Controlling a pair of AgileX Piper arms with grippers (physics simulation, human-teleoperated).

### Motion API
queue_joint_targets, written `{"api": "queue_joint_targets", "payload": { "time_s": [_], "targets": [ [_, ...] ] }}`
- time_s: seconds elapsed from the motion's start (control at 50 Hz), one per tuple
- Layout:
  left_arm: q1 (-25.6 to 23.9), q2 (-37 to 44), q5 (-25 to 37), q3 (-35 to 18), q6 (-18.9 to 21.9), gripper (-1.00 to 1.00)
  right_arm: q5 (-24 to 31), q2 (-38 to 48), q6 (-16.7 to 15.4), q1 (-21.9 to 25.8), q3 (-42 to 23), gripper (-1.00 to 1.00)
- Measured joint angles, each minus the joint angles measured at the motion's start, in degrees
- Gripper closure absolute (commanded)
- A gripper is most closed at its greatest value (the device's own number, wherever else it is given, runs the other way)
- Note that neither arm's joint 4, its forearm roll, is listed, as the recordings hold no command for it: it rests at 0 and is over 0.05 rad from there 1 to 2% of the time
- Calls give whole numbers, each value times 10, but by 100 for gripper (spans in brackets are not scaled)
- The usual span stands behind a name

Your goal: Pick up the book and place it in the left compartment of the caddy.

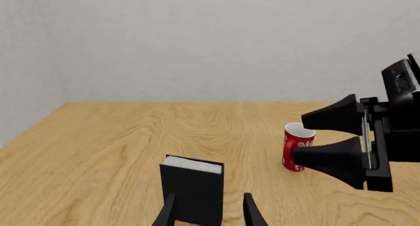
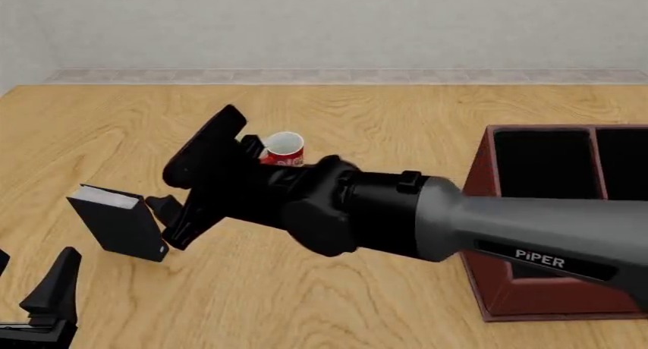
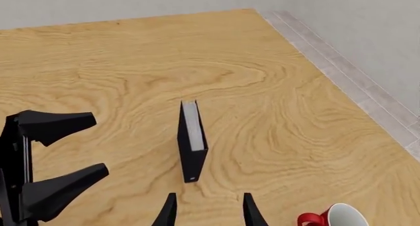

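The black book (image 2: pixel 114 221) with white page edges stands upright on the table at the left. The dark red-brown caddy (image 2: pixel 526 292) sits at the right edge, its left compartment (image 2: pixel 542 163) a long black slot. My right gripper (image 2: pixel 162 221) reaches across the table and hangs open just right of the book, apart from it; the right wrist view shows the book (image 3: pixel 192 140) ahead of the right gripper (image 3: pixel 208 195). My left gripper (image 2: pixel 26 277) stands open near the front left corner, with the book (image 1: pixel 192 189) beyond its fingers and nothing in the left gripper (image 1: pixel 210 196).
A red mug (image 2: pixel 282 148) stands behind the right arm, near the table's middle. The right arm's thick grey link (image 2: pixel 526 227) crosses in front of the caddy. The table (image 2: pixel 405 106) ends at a wall behind.
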Motion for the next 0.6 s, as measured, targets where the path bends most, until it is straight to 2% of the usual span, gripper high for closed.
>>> {"api": "queue_joint_targets", "payload": {
  "time_s": [0.6],
  "targets": [
    [0,0,0,0,0,-100,-13,80,2,-4,-58,-100]
  ]
}}
